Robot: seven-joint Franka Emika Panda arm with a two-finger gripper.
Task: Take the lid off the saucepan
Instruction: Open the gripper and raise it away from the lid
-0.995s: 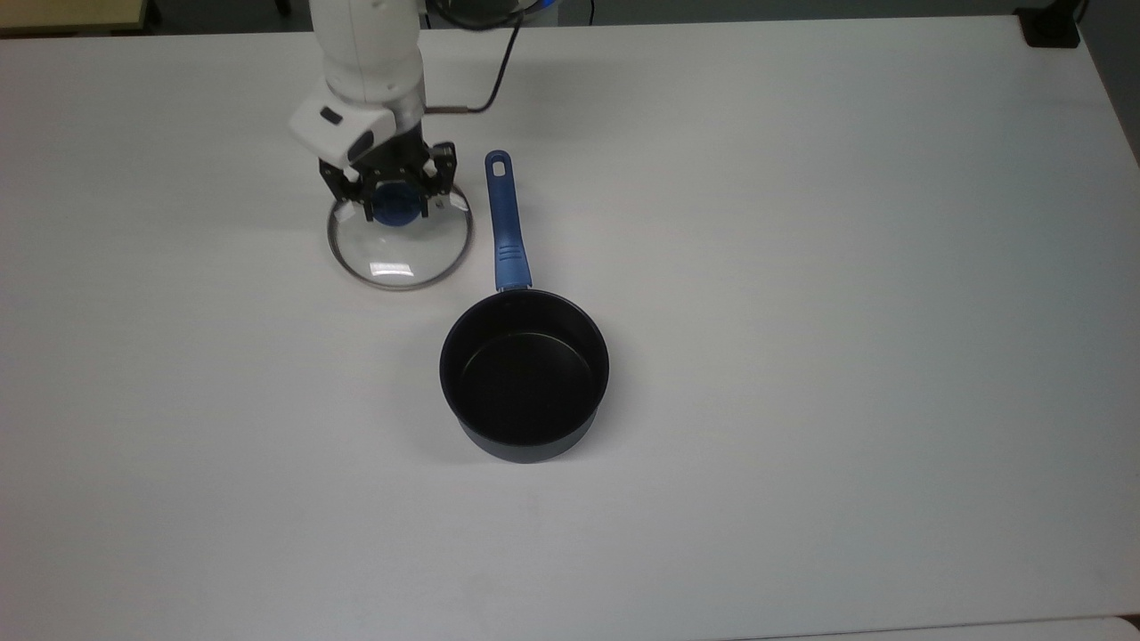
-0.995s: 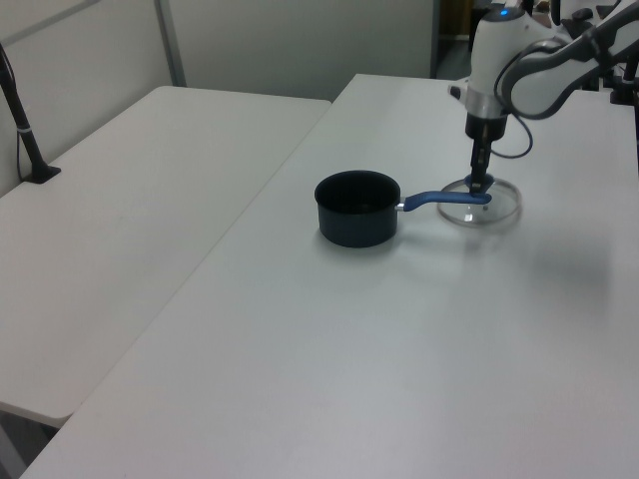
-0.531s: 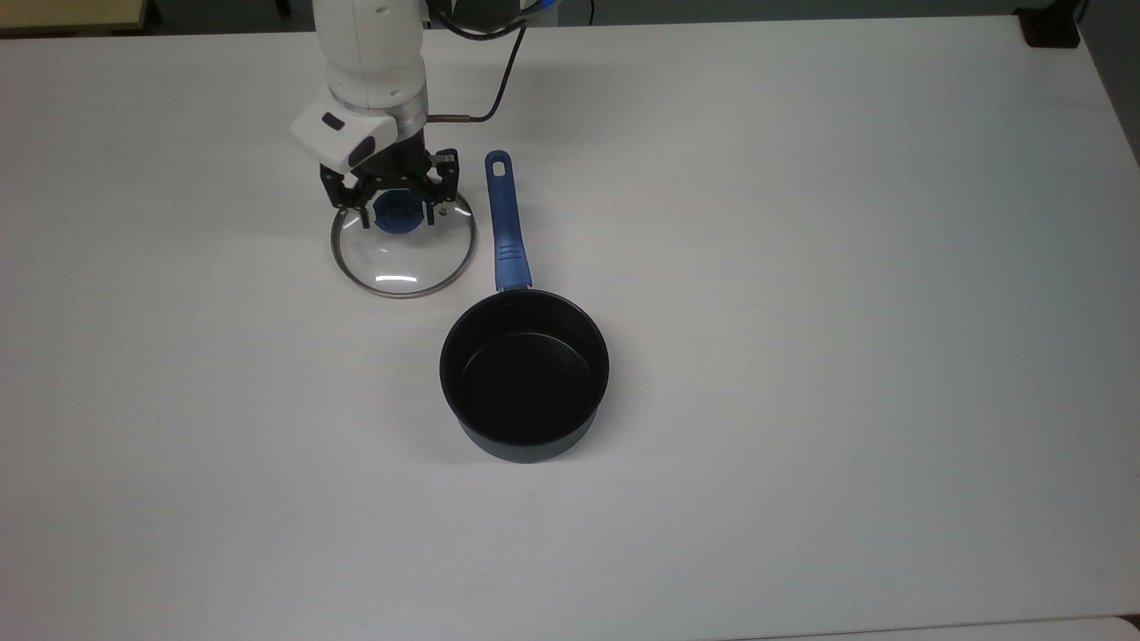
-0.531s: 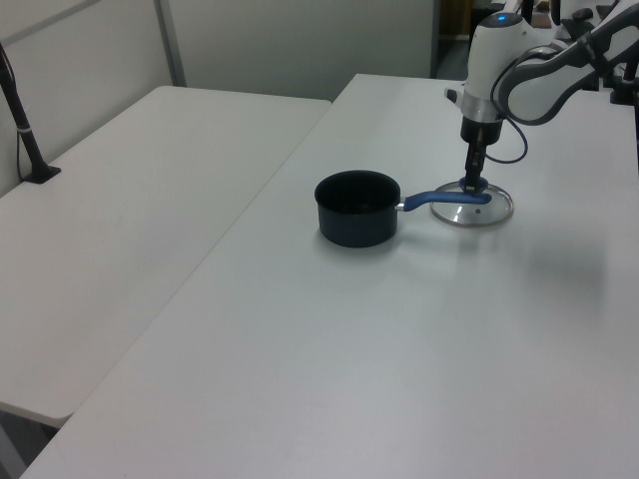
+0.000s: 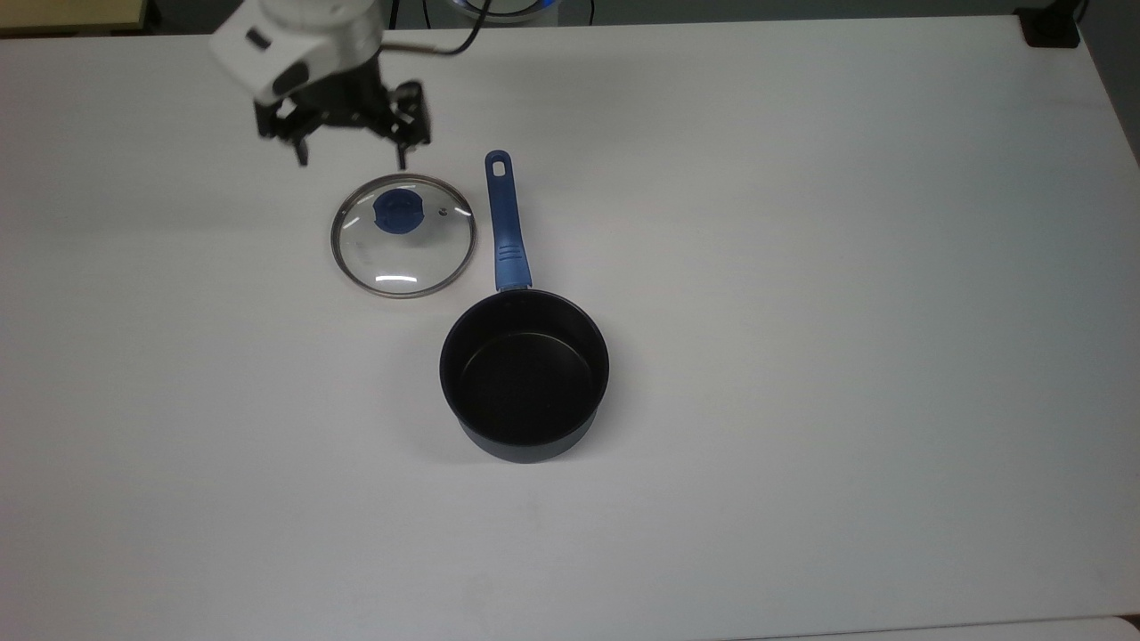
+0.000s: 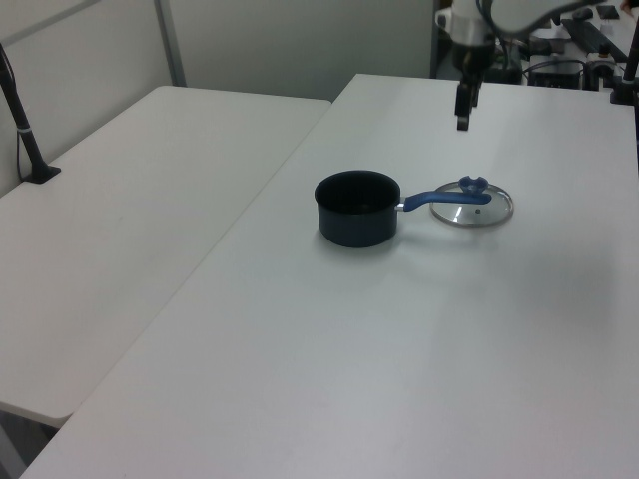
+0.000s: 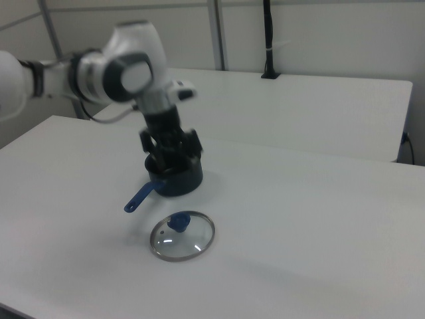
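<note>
Spread, empty hand point(image 5: 353, 160) hangs above lid point(image 5: 403, 234), lying flat beside saucepan point(image 5: 524, 374).

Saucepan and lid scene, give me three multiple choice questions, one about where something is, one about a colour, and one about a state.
1. Where is the lid?
A. on the saucepan
B. flat on the table, beside the saucepan's handle
C. in the gripper

2. What colour is the lid's knob?
A. blue
B. red
C. black

3. What is inside the saucepan?
A. water
B. a spoon
C. nothing

Answers:
1 B: the glass disc lies on the table, clear of the pot.
2 A: the knob matches the blue handle.
3 C: its black inside is bare, and the gripper hangs open above the table.
</note>
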